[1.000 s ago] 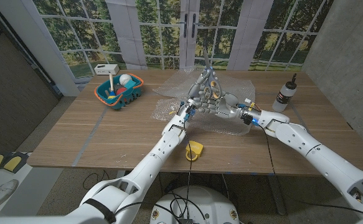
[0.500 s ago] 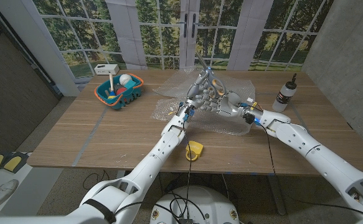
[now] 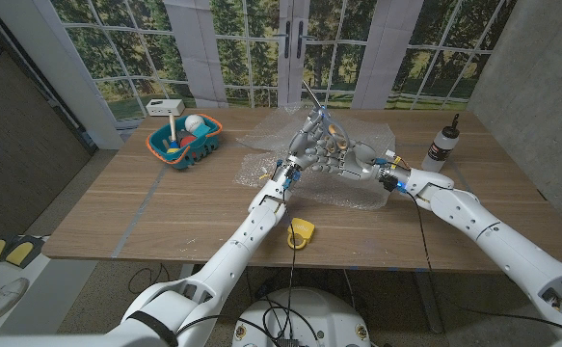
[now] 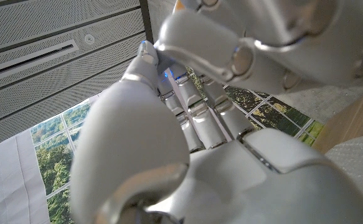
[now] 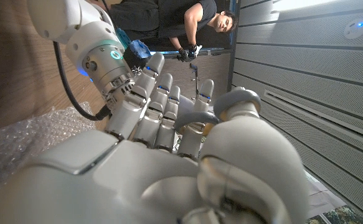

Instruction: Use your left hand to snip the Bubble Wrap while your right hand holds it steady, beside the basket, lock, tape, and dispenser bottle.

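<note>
- Two hands met over the middle of the table (image 3: 117, 207); entries run from its left side to its right.
- Basket (image 3: 185, 141) stood at the far left, holding a white ball and coloured items; well apart from the work.
- Yellow tape (image 3: 302, 233) lay near the front edge, beside the left forearm.
- Bubble Wrap (image 3: 358, 193) lay spread across the table centre, clear and crinkled, reaching toward the far edge under both hands.
- Left hand (image 3: 305, 146) was raised above the sheet, fingers curled round scissors (image 3: 321, 111) whose blades pointed up and away. Blades open or closed: could not tell.
- Right hand (image 3: 343, 162) was just beside the left hand, fingers curled in, seemingly touching it. Whether it pinched the wrap: could not tell.
- Dispenser bottle (image 3: 441, 143) stood upright at the far right.
- Handling judgement: sheet likely very light, limp and slippery, so it would buckle away from the blades unless pulled taut. Best hold probably a pinch at a free edge close to the cut line, or a press onto the wood.
</note>
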Controlling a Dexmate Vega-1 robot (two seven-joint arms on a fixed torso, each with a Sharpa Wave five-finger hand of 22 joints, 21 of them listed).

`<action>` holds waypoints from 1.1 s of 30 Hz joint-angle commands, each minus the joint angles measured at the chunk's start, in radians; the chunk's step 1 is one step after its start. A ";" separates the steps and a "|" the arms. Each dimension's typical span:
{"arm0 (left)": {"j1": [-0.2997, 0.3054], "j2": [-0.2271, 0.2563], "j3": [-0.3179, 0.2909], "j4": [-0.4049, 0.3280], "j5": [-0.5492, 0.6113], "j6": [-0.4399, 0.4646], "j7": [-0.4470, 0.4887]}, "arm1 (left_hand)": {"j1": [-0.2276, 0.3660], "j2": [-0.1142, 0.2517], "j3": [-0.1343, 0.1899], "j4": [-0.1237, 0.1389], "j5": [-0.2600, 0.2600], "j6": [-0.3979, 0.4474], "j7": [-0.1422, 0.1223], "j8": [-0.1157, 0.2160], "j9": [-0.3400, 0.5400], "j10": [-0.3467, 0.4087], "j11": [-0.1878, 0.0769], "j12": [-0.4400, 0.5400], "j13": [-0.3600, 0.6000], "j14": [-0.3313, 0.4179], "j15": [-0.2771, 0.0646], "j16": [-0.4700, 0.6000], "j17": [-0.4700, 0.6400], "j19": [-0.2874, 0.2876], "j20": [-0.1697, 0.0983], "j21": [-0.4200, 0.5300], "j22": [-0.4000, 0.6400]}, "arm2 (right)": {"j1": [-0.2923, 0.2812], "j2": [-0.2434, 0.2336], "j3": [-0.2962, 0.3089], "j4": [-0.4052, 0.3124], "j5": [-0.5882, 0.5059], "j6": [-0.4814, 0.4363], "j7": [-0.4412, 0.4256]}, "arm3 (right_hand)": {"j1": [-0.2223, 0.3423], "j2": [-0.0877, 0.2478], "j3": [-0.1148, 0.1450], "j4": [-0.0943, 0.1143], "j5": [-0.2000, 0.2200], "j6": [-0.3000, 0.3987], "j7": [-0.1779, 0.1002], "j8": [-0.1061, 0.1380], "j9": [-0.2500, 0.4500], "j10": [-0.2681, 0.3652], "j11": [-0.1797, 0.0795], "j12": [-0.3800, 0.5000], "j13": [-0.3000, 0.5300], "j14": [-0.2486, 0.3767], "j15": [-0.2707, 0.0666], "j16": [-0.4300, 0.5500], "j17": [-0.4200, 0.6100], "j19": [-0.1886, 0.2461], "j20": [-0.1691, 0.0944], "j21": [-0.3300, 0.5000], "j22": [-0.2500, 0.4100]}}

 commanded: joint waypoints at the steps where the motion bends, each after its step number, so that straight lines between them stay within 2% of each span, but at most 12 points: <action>1: 0.018 0.018 0.010 -0.030 0.021 -0.026 0.017 | 0.052 0.056 0.001 0.000 0.005 0.009 -0.006 0.000 0.003 0.004 -0.002 0.000 0.004 0.004 -0.053 0.007 0.003 -0.003 -0.079 0.008 0.001 | 0.017 -0.041 -0.018 -0.030 -0.079 0.036 -0.024 | 0.032 -0.007 0.010 -0.005 -0.006 -0.019 0.010 -0.009 0.005 0.055 -0.033 0.007 0.000 0.019 -0.012 0.012 0.003 -0.003 -0.002 -0.001 0.002; 7: 0.025 0.025 0.014 -0.041 0.020 -0.025 0.027 | 0.052 0.056 0.001 0.000 0.004 0.008 -0.007 0.000 0.003 0.004 -0.002 -0.002 0.004 0.004 -0.053 0.007 0.003 -0.004 -0.080 0.011 0.001 | 0.019 -0.062 -0.026 -0.052 -0.119 0.062 -0.048 | 0.049 -0.009 0.013 -0.004 -0.008 -0.032 0.009 -0.013 0.008 0.061 -0.035 0.006 0.000 0.029 -0.018 0.019 0.004 -0.002 -0.006 0.001 0.003; 14: 0.027 0.031 0.015 -0.049 0.020 -0.030 0.033 | 0.052 0.056 0.001 0.000 0.003 0.009 -0.007 0.001 0.002 0.005 -0.003 -0.003 0.005 0.004 -0.053 0.006 0.003 -0.006 -0.080 0.014 0.001 | 0.032 -0.087 -0.042 -0.068 -0.171 0.093 -0.064 | 0.091 0.002 0.028 -0.005 -0.008 -0.056 0.013 -0.020 0.013 0.083 -0.049 0.009 0.001 0.039 -0.033 0.032 0.013 -0.003 -0.016 0.004 0.004; 16: 0.027 0.032 0.016 -0.049 0.019 -0.029 0.033 | 0.052 0.056 0.001 0.000 0.003 0.008 -0.007 0.001 0.001 0.005 -0.002 -0.003 0.007 0.005 -0.053 0.007 0.003 -0.006 -0.080 0.015 0.001 | 0.038 -0.090 -0.047 -0.067 -0.178 0.096 -0.063 | 0.111 0.005 0.034 -0.005 -0.007 -0.069 0.011 -0.024 0.016 0.094 -0.068 0.012 0.004 0.041 -0.038 0.037 0.018 -0.003 -0.019 0.006 0.005; 20: 0.027 0.035 0.017 -0.051 0.019 -0.029 0.036 | 0.052 0.056 0.001 -0.001 0.003 0.010 -0.006 0.002 0.001 0.005 -0.002 -0.004 0.007 0.005 -0.053 0.007 0.003 -0.006 -0.080 0.018 0.001 | 0.050 -0.100 -0.059 -0.072 -0.206 0.108 -0.067 | 0.143 0.009 0.043 -0.006 -0.005 -0.088 0.010 -0.028 0.020 0.115 -0.084 0.021 0.013 0.047 -0.046 0.048 0.027 -0.005 -0.024 0.009 0.007; 23: 0.028 0.037 0.018 -0.054 0.018 -0.028 0.038 | 0.052 0.055 0.001 -0.001 0.002 0.011 -0.007 0.002 0.000 0.004 -0.001 -0.005 0.008 0.005 -0.053 0.007 0.004 -0.006 -0.080 0.020 0.001 | 0.055 -0.103 -0.065 -0.071 -0.209 0.108 -0.064 | 0.151 0.008 0.043 -0.001 -0.005 -0.096 0.009 -0.030 0.022 0.127 -0.101 0.026 0.019 0.048 -0.056 0.054 0.032 -0.007 -0.027 0.010 0.008; 24: 0.029 0.038 0.018 -0.055 0.019 -0.028 0.039 | 0.052 0.055 0.001 -0.001 0.002 0.011 -0.008 0.002 0.000 0.006 -0.001 -0.004 0.008 0.005 -0.053 0.007 0.004 -0.006 -0.080 0.020 0.001 | 0.057 -0.103 -0.067 -0.071 -0.209 0.107 -0.064 | 0.154 0.009 0.043 0.002 -0.005 -0.098 0.009 -0.029 0.023 0.129 -0.103 0.028 0.023 0.060 -0.067 0.062 0.037 -0.008 -0.028 0.011 0.009; 26: 0.030 0.040 0.019 -0.056 0.022 -0.033 0.042 | 0.052 0.055 0.001 -0.001 0.002 0.010 -0.007 0.002 0.001 0.006 -0.002 -0.005 0.009 0.005 -0.053 0.007 0.004 -0.007 -0.080 0.021 0.001 | 0.057 -0.103 -0.069 -0.070 -0.209 0.108 -0.068 | 0.152 0.007 0.040 0.006 -0.006 -0.104 0.010 -0.031 0.024 0.128 -0.107 0.028 0.028 0.062 -0.069 0.067 0.041 -0.004 -0.030 0.014 0.010; 30: 0.032 0.043 0.019 -0.061 0.022 -0.034 0.045 | 0.052 0.055 0.001 -0.001 0.002 0.010 -0.007 0.003 0.001 0.006 -0.003 -0.006 0.009 0.006 -0.053 0.007 0.004 -0.007 -0.080 0.023 0.001 | 0.057 -0.098 -0.072 -0.066 -0.201 0.107 -0.069 | 0.147 0.009 0.033 0.020 -0.008 -0.105 0.010 -0.027 0.028 0.138 -0.112 0.037 0.046 0.096 -0.106 0.099 0.063 0.014 -0.042 0.027 0.013; 33: 0.033 0.044 0.019 -0.063 0.022 -0.036 0.048 | 0.052 0.055 0.001 -0.001 0.001 0.010 -0.006 0.003 0.000 0.005 -0.002 -0.007 0.009 0.005 -0.053 0.006 0.004 -0.008 -0.080 0.025 0.000 | 0.055 -0.089 -0.070 -0.058 -0.184 0.104 -0.069 | 0.152 0.015 0.029 0.024 -0.009 -0.083 0.008 -0.011 0.037 0.164 -0.126 0.055 0.072 0.131 -0.145 0.144 0.102 0.035 -0.065 0.044 0.018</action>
